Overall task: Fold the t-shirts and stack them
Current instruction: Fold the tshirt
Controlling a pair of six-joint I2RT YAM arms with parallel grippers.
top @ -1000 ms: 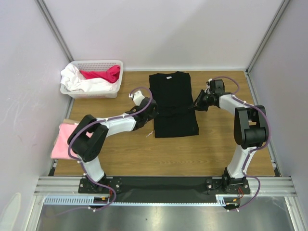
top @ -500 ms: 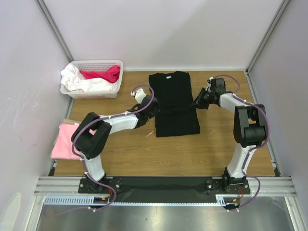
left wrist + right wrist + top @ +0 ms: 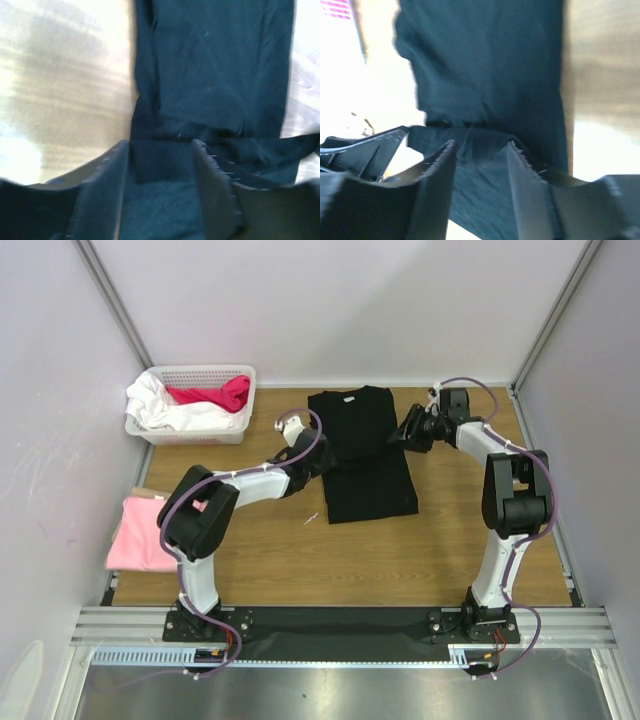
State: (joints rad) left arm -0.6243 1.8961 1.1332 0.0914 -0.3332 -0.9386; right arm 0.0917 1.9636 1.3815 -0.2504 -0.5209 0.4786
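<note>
At the centre of the wooden table (image 3: 400,560), to the right of the white slatted basket (image 3: 200,372), the black t-shirt (image 3: 365,490) lies flat with its collar toward the far wall. The table stands in a pale-walled booth with metal frame posts in the far corners. The basket sits in the far left corner of the table and holds crumpled white cloth (image 3: 165,412) and a red garment (image 3: 215,395). The pink t-shirt (image 3: 140,535) lies on the near side of the basket, well apart from it, and hangs partly over the table's left edge. A small pale scrap (image 3: 312,517) lies on the wood to the right of the basket and nearer, just beside the black shirt's lower left corner.

The left gripper (image 3: 320,455) is between the basket and the black shirt, at the shirt's left edge about halfway down its length. In the left wrist view its fingers (image 3: 107,190) are apart, with a fold of the black t-shirt (image 3: 215,75) in the gap between them; the cloth is not pinched. The picture is blurred.

The right gripper (image 3: 402,436) is on the side of the black shirt away from the basket, at the shirt's right edge. In the right wrist view its fingers (image 3: 437,185) also stand apart, and black cloth (image 3: 490,65) lies between them. The black shirt is creased across its width on the line between the two grippers.
</note>
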